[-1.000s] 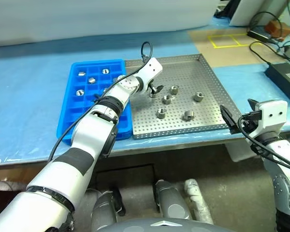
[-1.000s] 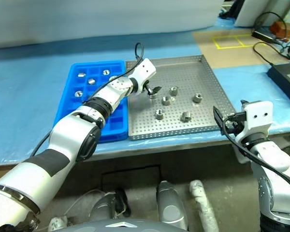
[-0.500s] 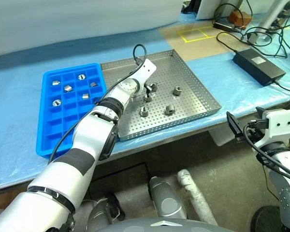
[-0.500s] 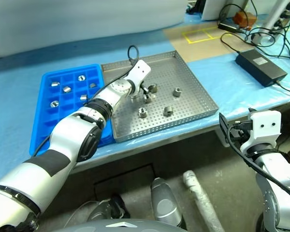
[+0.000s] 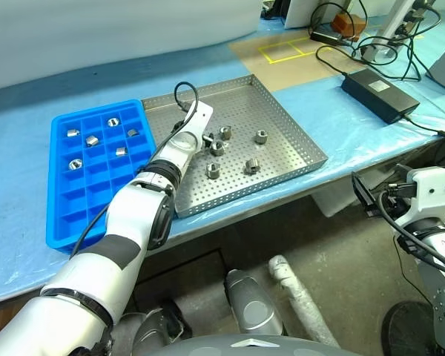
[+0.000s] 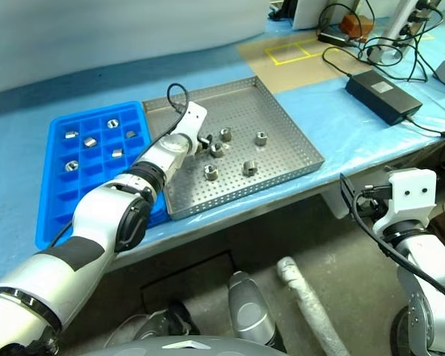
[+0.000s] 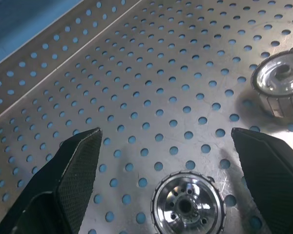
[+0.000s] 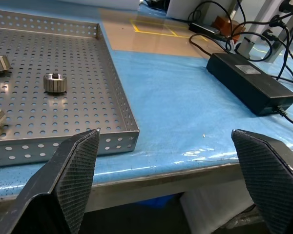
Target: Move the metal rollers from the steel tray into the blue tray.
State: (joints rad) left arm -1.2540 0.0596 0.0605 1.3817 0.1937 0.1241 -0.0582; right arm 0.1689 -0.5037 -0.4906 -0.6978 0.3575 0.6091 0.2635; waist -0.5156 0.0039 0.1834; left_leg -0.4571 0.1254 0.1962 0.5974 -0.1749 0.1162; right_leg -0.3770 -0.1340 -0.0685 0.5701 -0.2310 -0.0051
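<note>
Left hand (image 7: 171, 146) wide open, empty — low over steel tray (image 5: 289, 126), straddling one of the metal rollers (image 7: 188, 204). Six already in blue tray (image 5: 67, 215). Rollers look hard, slick, dense (pinch across ribbed sides). Right hand (image 8: 168, 161) open, idle off the surface.

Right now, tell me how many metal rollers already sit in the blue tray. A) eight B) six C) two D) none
B: six metal rollers lie in separate compartments at the far end of the blue tray, while others rest on the steel tray near the open left gripper.
</note>
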